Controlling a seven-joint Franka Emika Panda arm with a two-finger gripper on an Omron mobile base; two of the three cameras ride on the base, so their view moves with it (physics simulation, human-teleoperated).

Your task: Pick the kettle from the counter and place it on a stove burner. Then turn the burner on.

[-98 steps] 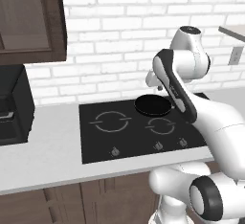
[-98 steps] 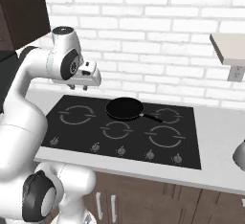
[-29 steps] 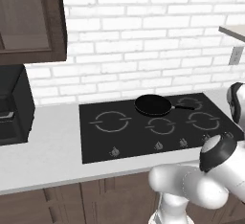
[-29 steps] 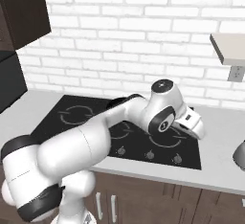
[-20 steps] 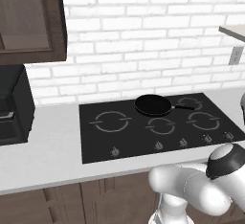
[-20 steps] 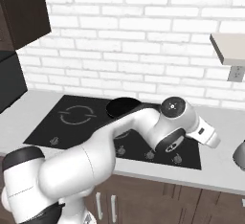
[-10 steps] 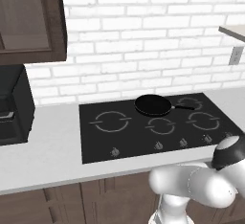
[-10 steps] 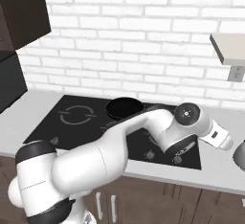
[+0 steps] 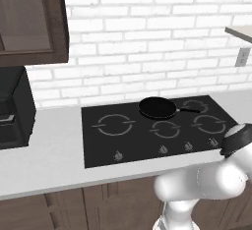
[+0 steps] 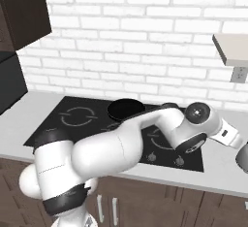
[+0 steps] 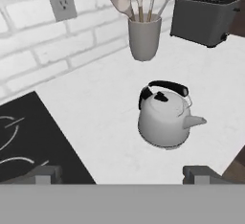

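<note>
No words, brand names or numbers can be read anywhere in these views. The only signs are the thin grey ring markings on the black cooktop (image 9: 147, 148) and small pale symbols along its front edge, too small to make out. The kettle (image 11: 166, 115) carries no label.

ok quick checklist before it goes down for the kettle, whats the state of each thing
1. Kettle upright on the counter, handle on top: ok.
2. Space around it: the utensil holder and toaster stand apart from it, behind: ok.
3. Gripper open, fingertips spread wide: ok.
4. Gripper lined up over the kettle: not ok, the kettle lies right of centre in the hand view, and ahead.
5. Kettle held: not ok, nothing is between the fingertips yet.
6. Stove burner free to receive it: ok, the frying pan sits on a different ring.
</note>
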